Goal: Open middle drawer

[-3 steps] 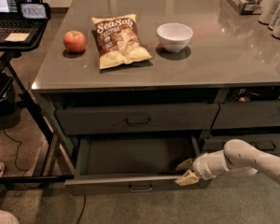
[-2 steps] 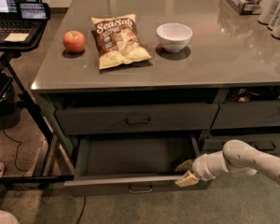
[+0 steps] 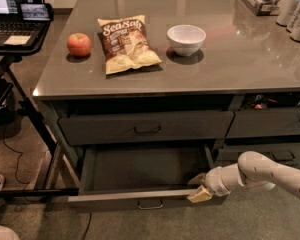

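- middle drawer (image 3: 140, 170) stands pulled well out below the worktop (image 3: 230, 59) front edge, under a shut drawer (image 3: 115, 128)
- gripper (image 3: 199, 187) sits low below the worktop, at the middle drawer front's right end, jaws apart

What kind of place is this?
Probably an office break area: a grey counter holds a red apple, a brown chip bag and white bowl, with a black laptop beside. The gripper is at the open dark grey metal drawer's front right corner.
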Controlling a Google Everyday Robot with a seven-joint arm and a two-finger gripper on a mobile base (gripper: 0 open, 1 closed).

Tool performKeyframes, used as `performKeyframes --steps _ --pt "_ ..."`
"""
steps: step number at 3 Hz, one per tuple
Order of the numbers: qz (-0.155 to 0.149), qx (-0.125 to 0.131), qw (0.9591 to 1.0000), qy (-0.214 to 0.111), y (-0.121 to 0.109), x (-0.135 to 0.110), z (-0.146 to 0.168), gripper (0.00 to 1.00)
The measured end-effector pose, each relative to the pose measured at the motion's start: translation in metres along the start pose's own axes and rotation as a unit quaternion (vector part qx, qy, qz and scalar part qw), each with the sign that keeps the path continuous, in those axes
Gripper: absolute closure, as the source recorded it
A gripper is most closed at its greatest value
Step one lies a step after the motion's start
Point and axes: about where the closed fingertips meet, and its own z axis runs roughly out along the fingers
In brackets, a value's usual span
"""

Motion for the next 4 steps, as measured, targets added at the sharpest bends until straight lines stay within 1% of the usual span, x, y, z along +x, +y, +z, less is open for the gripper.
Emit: performKeyframes --steps 1,2,3,4 --pt "0.000 0.000 1.0000 0.000 0.000 0.001 -0.001 0.37" --pt "0.000 0.003 0.9998 0.021 0.018 -0.007 -0.001 0.13" --pt "-0.010 0.011 0.9982 0.059 0.042 -0.025 -0.003 0.00" --pt "-0.024 0.026 0.9963 0.079 0.051 -0.039 -0.010 0.00"
